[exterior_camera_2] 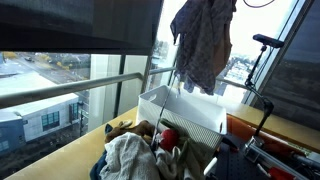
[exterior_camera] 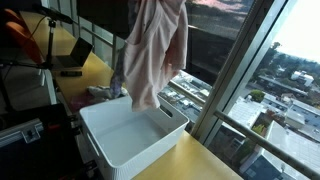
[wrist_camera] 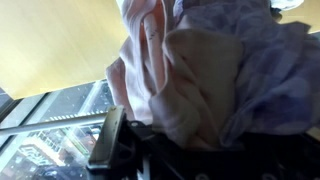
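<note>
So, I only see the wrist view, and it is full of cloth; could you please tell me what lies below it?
Observer: The cloth hangs just above a white bin.
Operator: Thank you. Is anything in the bin?
Observer: In an exterior view, the inside that shows looks bare.
Operator: And are there more clothes about?
Observer: Yes, a pile lies on the yellow table next to the bin.
</note>
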Action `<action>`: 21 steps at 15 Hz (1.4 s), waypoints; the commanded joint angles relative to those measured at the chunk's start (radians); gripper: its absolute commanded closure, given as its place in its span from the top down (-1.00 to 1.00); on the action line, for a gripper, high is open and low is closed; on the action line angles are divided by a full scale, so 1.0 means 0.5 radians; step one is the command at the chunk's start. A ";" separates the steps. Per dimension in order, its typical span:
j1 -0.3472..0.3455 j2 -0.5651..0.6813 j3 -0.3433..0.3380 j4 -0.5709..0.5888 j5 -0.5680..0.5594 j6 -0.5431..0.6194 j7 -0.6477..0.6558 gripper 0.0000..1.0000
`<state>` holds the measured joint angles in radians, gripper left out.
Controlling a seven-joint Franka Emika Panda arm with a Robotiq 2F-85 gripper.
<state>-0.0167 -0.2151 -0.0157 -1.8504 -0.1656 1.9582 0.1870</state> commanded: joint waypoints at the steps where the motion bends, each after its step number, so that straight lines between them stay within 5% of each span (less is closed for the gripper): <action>1: -0.048 0.013 -0.033 0.076 0.058 -0.038 -0.060 -1.00; 11: -0.098 0.114 -0.088 -0.085 0.112 0.011 -0.084 -1.00; 21: -0.178 -0.007 -0.141 0.266 0.054 -0.191 -0.109 -1.00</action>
<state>-0.1035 -0.1897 -0.0896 -1.7935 -0.1411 1.9250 0.1470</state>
